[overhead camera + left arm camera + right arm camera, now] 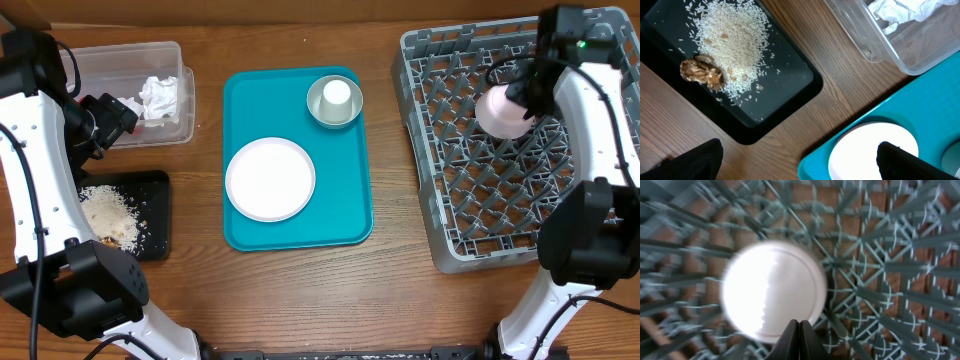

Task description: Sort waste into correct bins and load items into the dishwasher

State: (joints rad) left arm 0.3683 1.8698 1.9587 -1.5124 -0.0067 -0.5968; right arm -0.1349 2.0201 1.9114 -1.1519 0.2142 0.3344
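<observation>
the right claw (799,332) is pinched together but empty, above the round pale pinkish-white bowl (774,291). in the right wrist view the bowl lies beyond the claw toward 12 o'clock, its broad face turned to the camera. the pegs and open grid floor of the square grey plastic dish rack (432,200) lie behind it. from overhead the bowl sits in the rack, toward 12 o'clock of the rack's middle. i cannot tell whether its far edge touches the pegs. a round plate has no long axis, so what counts is its plane: it probably has to slip edge-first between two peg rows before the claw lets go. the left claw (797,167) is spread wide and empty. it hangs over the wooden worktop (840,95) near the shallow black rectangular tray (790,70) and the clear rectangular plastic tub (900,45), well apart from the rack. the right arm is the nearer one to the bowl.
</observation>
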